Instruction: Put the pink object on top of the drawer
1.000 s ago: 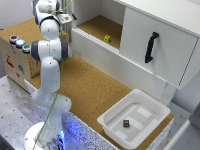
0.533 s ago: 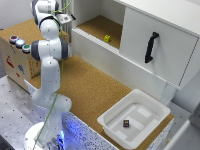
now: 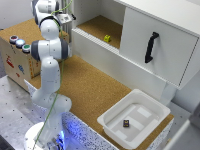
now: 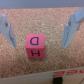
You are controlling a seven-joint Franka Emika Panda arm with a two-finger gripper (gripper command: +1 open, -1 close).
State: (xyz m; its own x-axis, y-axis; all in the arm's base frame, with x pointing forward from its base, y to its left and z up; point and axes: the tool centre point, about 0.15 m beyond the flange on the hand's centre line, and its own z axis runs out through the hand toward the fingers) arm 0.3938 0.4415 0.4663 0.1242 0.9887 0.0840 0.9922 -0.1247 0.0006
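Observation:
The pink object [image 4: 36, 46] is a small pink cube with the letter D on its top face and H on a side face. It lies on a cork surface in the wrist view. My gripper [image 4: 38, 44] is open, with one finger [image 4: 9, 31] on each side of the cube and clear of it. In the exterior view my gripper [image 3: 65, 19] is at the upper left, beside the end of the cabinet [image 3: 165, 35], and it hides the cube. The cabinet is a white unit with a black handle [image 3: 151, 47] and an open cork floor.
A small yellow block [image 3: 107, 38] lies on the cabinet's cork floor. A white tub [image 3: 116, 106] at the exterior view's lower right holds a tiny dark block [image 3: 127, 122]. A wooden box [image 3: 15, 62] with coloured buttons stands at the left.

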